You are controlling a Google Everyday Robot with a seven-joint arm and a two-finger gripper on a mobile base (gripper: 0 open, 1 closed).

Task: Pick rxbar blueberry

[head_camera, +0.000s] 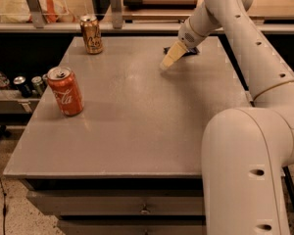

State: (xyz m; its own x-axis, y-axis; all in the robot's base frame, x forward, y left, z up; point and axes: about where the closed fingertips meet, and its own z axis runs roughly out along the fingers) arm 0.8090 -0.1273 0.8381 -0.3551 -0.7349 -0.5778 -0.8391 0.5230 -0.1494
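The rxbar blueberry (189, 50) is a dark flat bar lying on the grey table (137, 121) near its far right edge. It is mostly hidden behind my arm, with only a dark sliver showing. My gripper (167, 62) points down and to the left, its tan tip low over the table just in front and left of the bar. I see nothing held in it.
A red Coca-Cola can (65, 91) stands near the table's left edge. A gold-tan can (91, 34) stands at the far left corner. My white arm (250, 146) fills the right side. Bottles and cans (24, 84) sit on a low shelf at the left.
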